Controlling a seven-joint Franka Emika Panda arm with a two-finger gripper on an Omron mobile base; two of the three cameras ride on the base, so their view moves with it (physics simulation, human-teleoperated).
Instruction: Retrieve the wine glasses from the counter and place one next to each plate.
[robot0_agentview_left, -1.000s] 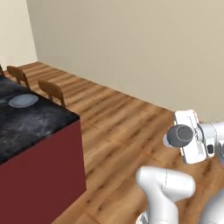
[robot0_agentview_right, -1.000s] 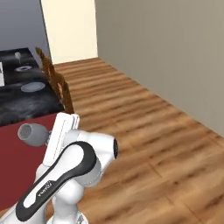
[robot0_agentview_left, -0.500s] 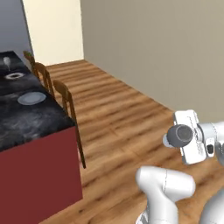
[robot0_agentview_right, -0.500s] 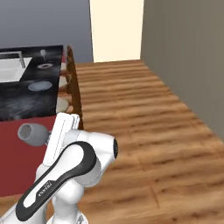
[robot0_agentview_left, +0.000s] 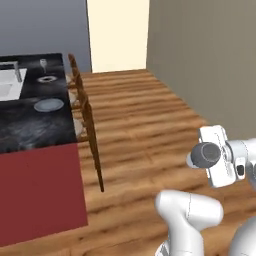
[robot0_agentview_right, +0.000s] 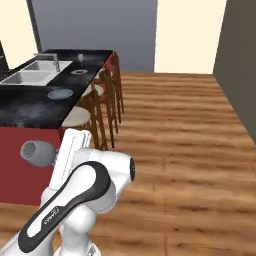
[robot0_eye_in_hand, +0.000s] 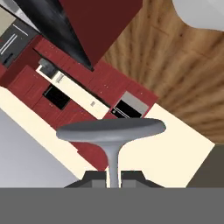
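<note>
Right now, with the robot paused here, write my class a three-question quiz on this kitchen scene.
1. True or false: the pincer is shut on the held wine glass.
2. How many plates lie on the black top?
3. The standing wine glass is nearest to: A the far plate, B a stool, C the wooden floor.
Key: 1 true; 2 two; 3 A.

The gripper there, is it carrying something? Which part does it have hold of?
Yes: a wine glass, gripped by its thin stem between the fingers of the gripper, its round foot facing the hand camera.
</note>
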